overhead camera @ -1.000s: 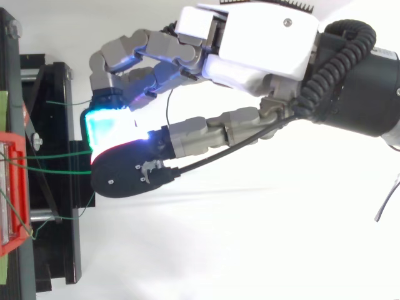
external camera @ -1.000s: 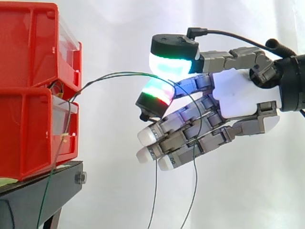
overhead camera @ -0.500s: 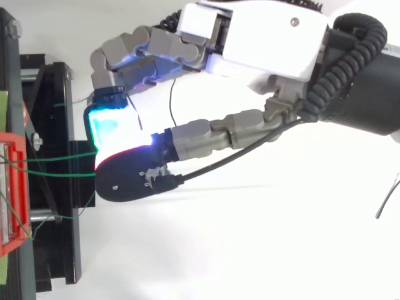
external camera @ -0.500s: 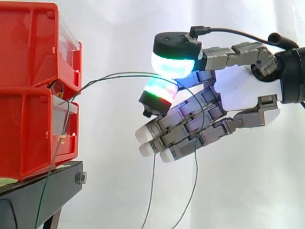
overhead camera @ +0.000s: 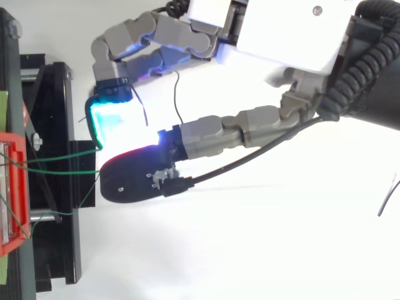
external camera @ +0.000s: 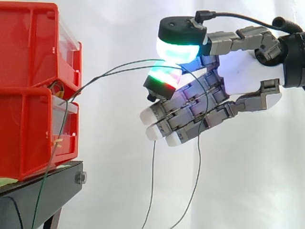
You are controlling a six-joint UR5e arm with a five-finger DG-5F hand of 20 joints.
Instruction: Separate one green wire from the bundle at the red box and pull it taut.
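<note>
Side view: the hand (external camera: 243, 76) is positioned beside the stacked red boxes (external camera: 28, 57). Its thumb pad and one finger pad are clamped on the green wire (external camera: 110, 72). The wire arcs from the gap between the boxes, curved rather than taut, and hangs below the other fingers. Top view: two green strands cross the black stand (overhead camera: 53, 106) to the pinching pads.

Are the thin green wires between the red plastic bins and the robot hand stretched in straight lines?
No: the thin green wires bow upward in an arc from the red plastic bins to the hand.
</note>
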